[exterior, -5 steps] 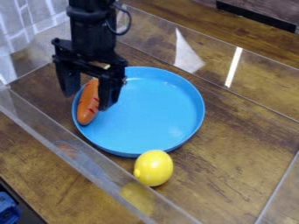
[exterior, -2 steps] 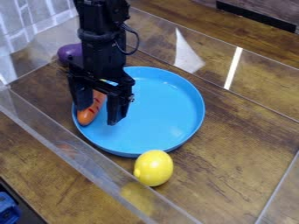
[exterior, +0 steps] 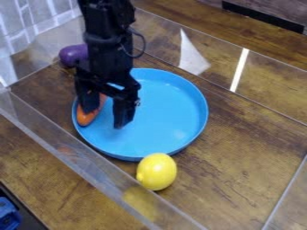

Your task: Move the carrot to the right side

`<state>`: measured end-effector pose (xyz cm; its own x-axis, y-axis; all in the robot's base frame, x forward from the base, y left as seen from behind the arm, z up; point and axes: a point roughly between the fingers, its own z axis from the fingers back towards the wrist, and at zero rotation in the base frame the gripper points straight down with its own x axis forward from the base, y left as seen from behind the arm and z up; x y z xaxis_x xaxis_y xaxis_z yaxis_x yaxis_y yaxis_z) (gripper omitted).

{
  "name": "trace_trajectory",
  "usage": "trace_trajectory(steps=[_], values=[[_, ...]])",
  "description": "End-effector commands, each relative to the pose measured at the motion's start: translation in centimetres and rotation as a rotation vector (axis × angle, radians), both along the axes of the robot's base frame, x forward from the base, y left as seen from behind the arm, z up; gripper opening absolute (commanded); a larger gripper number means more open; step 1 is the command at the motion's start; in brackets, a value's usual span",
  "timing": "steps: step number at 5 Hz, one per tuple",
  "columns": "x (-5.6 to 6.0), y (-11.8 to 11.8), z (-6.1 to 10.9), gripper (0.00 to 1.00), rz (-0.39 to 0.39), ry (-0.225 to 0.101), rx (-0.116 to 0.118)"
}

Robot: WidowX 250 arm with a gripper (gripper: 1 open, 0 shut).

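Yellow lemon [exterior: 156,170] before blue plate [exterior: 180,117]; purple eggplant [exterior: 72,56] behind.

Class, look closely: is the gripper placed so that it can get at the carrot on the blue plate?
Probably yes. The gripper hangs open right over the carrot at the blue plate's left edge, nothing between them.

**Colours on the table**

The plate [exterior: 168,126] was bright blue. An orange carrot [exterior: 86,115] lay at its left edge. The lemon [exterior: 156,171], near, was yellow. A purple eggplant [exterior: 72,56] showed far left. The gripper [exterior: 106,110] was black; the table [exterior: 252,135] dark brown woodgrain.
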<state>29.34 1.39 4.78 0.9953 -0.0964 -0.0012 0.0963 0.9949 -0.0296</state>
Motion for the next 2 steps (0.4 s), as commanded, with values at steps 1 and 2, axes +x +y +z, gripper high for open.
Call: trace_trajectory(steps=[1,2], values=[[2.3,0.3,2.7,1.0,-0.041,-0.076,0.011],[2.5,1.3,4.4,1.0,0.039,-0.106,0.022]])
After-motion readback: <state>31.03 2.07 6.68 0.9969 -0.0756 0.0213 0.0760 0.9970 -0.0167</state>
